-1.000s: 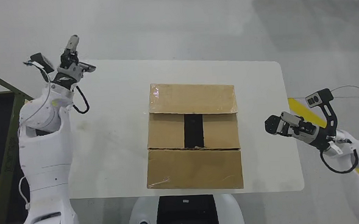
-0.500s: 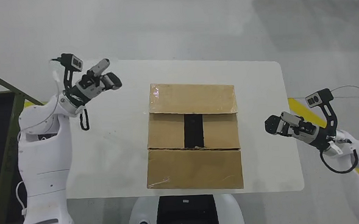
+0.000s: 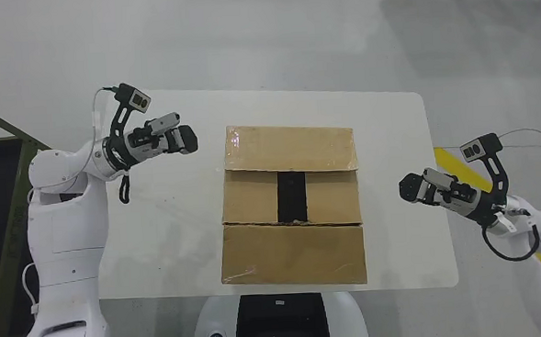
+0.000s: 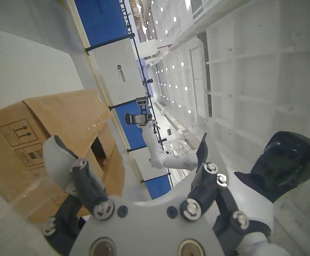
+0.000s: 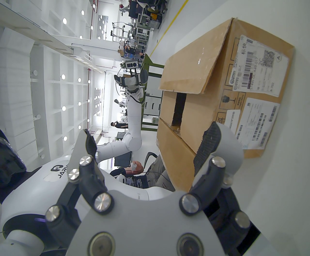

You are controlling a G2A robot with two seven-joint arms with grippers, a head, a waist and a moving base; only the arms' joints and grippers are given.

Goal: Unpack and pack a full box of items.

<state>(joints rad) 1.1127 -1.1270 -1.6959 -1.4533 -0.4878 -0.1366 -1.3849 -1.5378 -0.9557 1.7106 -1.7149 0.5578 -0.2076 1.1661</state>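
Cardboard box (image 3: 291, 204) sitting on table (image 3: 164, 238), both grippers empty.
Top view: box flaps are lying folded down, leaving a dark gap at the centre; left gripper (image 3: 184, 139) is hovering near the box's far left corner, right gripper (image 3: 408, 187) near its right side, neither touching. Left wrist view: fingers (image 4: 58, 150) are gaping wide, box beyond them. Right wrist view: fingers (image 5: 210, 138) are spreading wide, facing the box's labelled side.
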